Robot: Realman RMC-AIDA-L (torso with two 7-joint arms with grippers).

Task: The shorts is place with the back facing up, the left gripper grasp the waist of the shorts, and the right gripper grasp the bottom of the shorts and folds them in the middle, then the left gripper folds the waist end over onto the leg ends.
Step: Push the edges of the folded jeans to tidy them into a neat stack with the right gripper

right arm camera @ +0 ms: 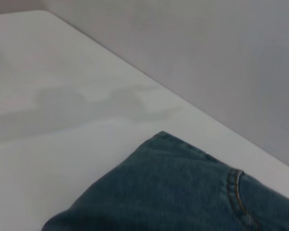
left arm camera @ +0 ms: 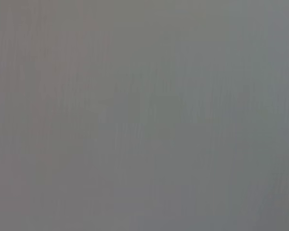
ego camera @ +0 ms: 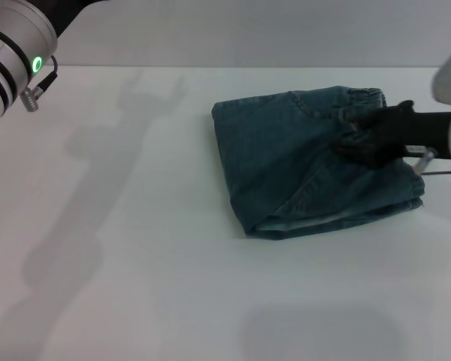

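Folded denim shorts [ego camera: 308,162] under right gripper [ego camera: 358,138], finger state unclear, left gripper unseen

Folded blue denim shorts [ego camera: 301,162] on table

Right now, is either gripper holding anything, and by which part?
The right gripper is above the folded shorts near their right end; whether it grips the denim cannot be told. The left arm is raised at the far left, holding nothing visible.
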